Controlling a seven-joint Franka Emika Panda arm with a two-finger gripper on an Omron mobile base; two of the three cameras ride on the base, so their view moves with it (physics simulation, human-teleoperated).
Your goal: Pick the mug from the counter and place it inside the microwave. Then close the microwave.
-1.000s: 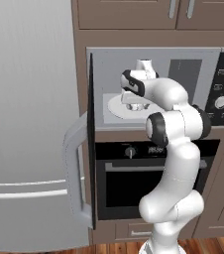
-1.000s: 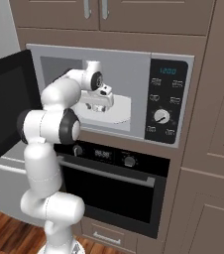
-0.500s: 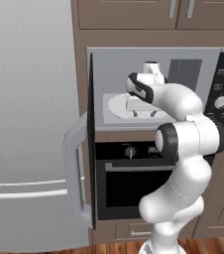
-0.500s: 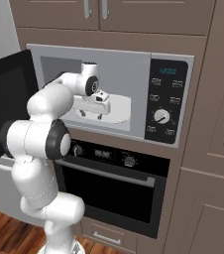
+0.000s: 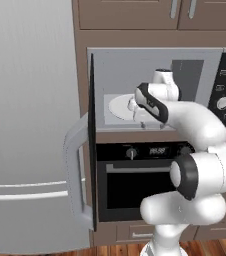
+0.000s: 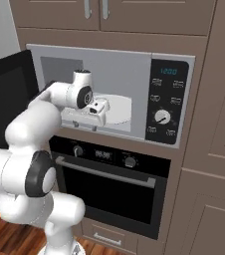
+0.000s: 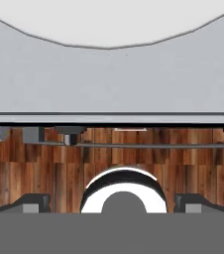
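With the gripper (image 6: 84, 125) spread apart and empty at the microwave (image 6: 114, 97) mouth, we judge placement complete; next, clear the arm and swing the door (image 5: 91, 145) shut.

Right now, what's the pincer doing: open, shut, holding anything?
Pincer: open, fingers spread wide apart, nothing held between them; it sits at the front edge of the microwave cavity.

microwave (image 6: 109, 99) mouth open, door (image 5: 92, 145) swung aside left, mug perhaps hidden
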